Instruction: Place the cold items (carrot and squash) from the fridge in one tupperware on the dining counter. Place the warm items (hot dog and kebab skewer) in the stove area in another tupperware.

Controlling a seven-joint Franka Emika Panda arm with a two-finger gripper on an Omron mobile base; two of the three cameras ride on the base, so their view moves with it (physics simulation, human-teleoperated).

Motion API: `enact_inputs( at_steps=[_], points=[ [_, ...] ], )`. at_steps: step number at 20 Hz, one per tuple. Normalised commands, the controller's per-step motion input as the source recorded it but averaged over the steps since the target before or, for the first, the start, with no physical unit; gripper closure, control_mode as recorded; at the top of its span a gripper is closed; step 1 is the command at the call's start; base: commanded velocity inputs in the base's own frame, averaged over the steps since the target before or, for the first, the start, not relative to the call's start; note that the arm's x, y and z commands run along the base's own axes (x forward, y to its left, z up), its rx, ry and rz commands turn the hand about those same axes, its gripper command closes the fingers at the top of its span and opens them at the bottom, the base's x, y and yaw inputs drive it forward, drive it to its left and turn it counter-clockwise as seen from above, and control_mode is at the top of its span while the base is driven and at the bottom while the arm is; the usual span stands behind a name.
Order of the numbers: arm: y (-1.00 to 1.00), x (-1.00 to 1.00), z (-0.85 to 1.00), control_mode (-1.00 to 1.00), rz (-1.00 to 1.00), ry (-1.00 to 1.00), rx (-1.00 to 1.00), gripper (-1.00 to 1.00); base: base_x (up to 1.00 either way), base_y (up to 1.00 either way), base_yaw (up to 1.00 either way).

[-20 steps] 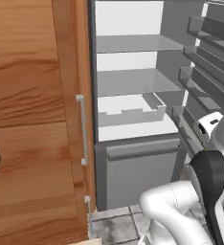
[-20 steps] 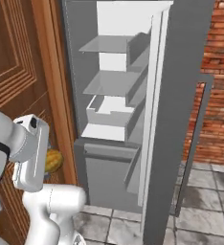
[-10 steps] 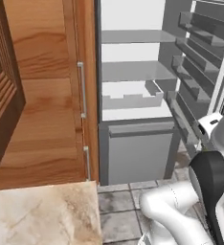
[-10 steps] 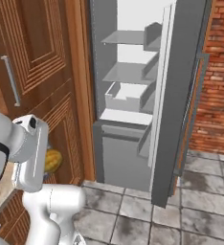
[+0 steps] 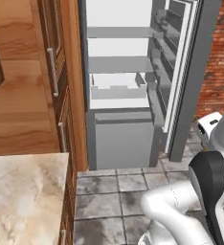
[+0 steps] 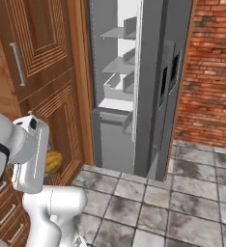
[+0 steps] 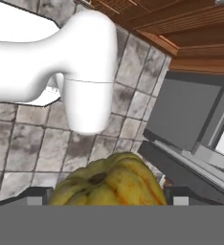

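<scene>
The end effector (image 7: 106, 198) grips the squash (image 7: 108, 184) between its wide-spread fingers, well away from the fridge (image 5: 128, 91). It looks heavy, hard and ribbed; a hold across its middle suits it.

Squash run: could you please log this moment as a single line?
held: squash | gripper: closed on squash, carried low over floor tiles | fridge: door open, shelves bare | carrot: not seen

Squash (image 7: 109, 182) yellow-orange, ribbed; fridge (image 5: 128, 95) grey; cabinets (image 6: 42, 72) brown wood; wall (image 6: 211, 72) red brick.
</scene>
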Motion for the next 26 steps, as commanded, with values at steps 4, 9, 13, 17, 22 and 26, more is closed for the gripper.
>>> enact_inputs(
  at_steps=[4,9,13,17,22,26],
  points=[
    [0.0,0.0,0.0,1.0,0.0,0.0,0.0,1.0,-0.76,-0.68,0.13],
    [0.0,0.0,0.0,1.0,0.0,0.0,0.0,1.0,-0.68,-0.75,0.14],
    [0.0,0.0,0.0,1.0,0.0,0.0,0.0,1.0,-0.61,-0.74,0.15],
    [0.0,0.0,0.0,1.0,0.0,0.0,0.0,1.0,-0.56,-0.69,0.15],
    [0.0,0.0,0.0,1.0,0.0,0.0,0.0,1.0,-0.55,-0.7,0.18],
    [0.0,0.0,0.0,1.0,0.0,0.0,0.0,1.0,-0.6,-0.74,0.18]
  ],
)
